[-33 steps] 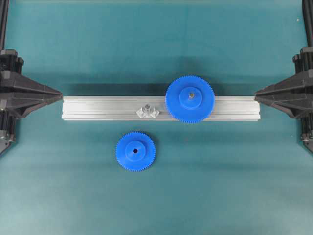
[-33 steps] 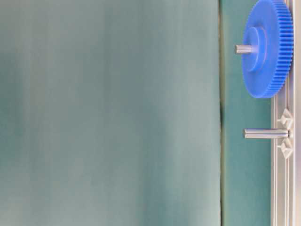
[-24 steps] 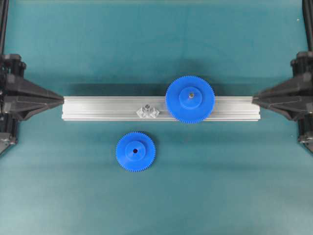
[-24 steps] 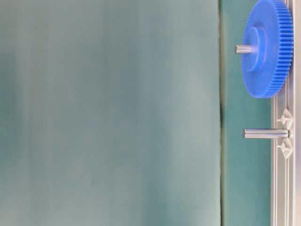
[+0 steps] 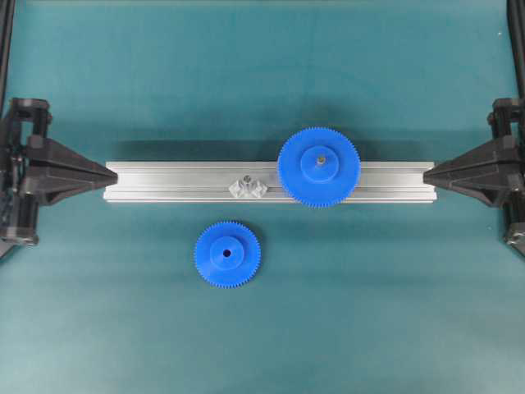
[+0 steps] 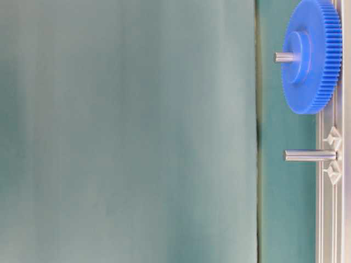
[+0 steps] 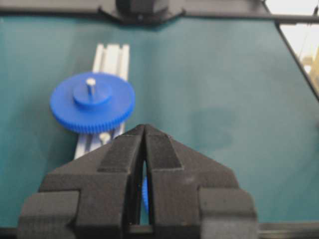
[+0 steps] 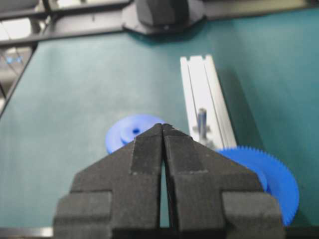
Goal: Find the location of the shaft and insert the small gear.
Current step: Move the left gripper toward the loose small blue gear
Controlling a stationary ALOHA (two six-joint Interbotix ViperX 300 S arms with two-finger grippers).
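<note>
The small gear lies flat on the teal mat in front of the rail, hub up; it also shows in the right wrist view. The shaft rises from a shiny bracket on the aluminium rail, left of the larger gear; it shows in the table-level view and the right wrist view. My left gripper is shut and empty at the rail's left end. My right gripper is shut and empty at the rail's right end.
The larger blue gear sits on the rail on its own grey pin, right of the shaft; it also shows in the left wrist view. Black frame bars run along the table edges.
Both grippers have moved slightly inward toward the rail's ends. The gears and rail have not moved.
</note>
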